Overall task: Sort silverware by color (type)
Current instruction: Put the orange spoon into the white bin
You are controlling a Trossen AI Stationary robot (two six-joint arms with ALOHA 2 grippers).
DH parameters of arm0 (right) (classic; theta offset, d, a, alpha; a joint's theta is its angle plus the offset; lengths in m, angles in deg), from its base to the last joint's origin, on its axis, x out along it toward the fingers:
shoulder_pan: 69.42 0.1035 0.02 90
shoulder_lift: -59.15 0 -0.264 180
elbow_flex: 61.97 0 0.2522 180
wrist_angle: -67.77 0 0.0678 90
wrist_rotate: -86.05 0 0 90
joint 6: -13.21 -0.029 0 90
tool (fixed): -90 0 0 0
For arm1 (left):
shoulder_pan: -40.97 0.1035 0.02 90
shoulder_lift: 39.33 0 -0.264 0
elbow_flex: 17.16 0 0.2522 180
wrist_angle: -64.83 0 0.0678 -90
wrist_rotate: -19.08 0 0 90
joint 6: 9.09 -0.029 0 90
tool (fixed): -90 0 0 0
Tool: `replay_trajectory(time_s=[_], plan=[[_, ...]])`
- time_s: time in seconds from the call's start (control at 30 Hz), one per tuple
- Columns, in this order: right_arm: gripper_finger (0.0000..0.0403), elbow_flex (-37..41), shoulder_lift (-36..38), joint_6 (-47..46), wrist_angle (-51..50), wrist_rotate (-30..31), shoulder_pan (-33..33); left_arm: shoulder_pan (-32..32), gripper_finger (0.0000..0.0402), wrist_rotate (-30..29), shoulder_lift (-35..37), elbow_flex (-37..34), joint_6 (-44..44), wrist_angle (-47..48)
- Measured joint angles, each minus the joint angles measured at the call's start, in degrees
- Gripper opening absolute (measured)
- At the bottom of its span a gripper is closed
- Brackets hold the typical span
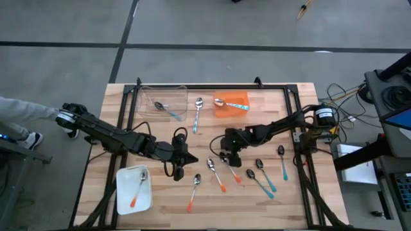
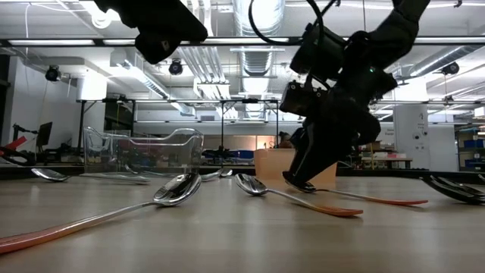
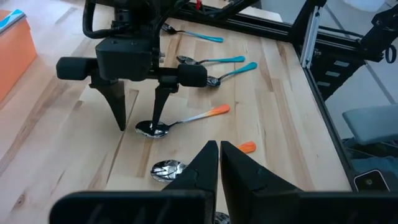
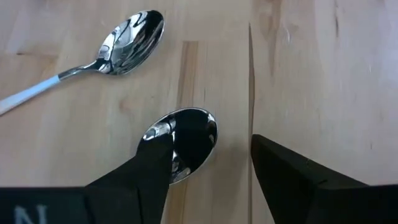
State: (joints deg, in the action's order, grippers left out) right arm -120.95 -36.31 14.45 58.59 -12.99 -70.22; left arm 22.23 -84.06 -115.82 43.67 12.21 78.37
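Note:
Several spoons lie flat on the wooden table (image 1: 160,205). My right gripper (image 1: 226,154) is open, low at the table's middle. Its fingers stand over the silver bowl (image 4: 189,134) of an orange-handled spoon (image 3: 186,118), one finger at the bowl (image 3: 158,112), the other (image 3: 117,106) beside it over bare wood. My left gripper (image 3: 219,158) is shut and empty. It is raised above the table (image 2: 159,30), to the left of the right gripper (image 1: 182,154). Other orange-handled spoons (image 1: 194,191) and teal-handled spoons (image 1: 263,178) lie toward the near edge. My right gripper points down from above at the orange-handled spoon's bowl (image 4: 193,124). One fingertip (image 4: 155,155) stands at the bowl's rim. I cannot tell whether it touches. The spoon lies flat on the table.
A clear container (image 1: 164,102) at the far side holds a blue-handled spoon. An orange box (image 1: 232,106) bears one spoon. A light-blue-handled spoon (image 1: 197,112) lies between them. A white tray (image 1: 125,196) at the near left holds an orange-handled spoon. A person's leg (image 1: 19,122) shows at the left.

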Motion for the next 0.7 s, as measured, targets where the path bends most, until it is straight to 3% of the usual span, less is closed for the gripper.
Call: replay_trajectory(time_s=[0.2, 0.57, 0.7], plan=[[0.0173, 1.8, 0.0, 0.1, 3.9, 0.0, 0.0, 0.0, 0.0000, 0.0, 0.0, 0.0, 0.0, -0.2], [0.0042, 1.8, 0.0, 0.7, 4.4, -0.3, 0.0, 0.0, 0.0000, -0.1, 0.0, 0.0, -0.8, -0.2], [0.0014, 1.8, 0.0, 0.8, 4.8, -0.4, 0.0, 0.0, 0.0000, -2.2, 0.0, 0.0, -0.9, -0.2]])
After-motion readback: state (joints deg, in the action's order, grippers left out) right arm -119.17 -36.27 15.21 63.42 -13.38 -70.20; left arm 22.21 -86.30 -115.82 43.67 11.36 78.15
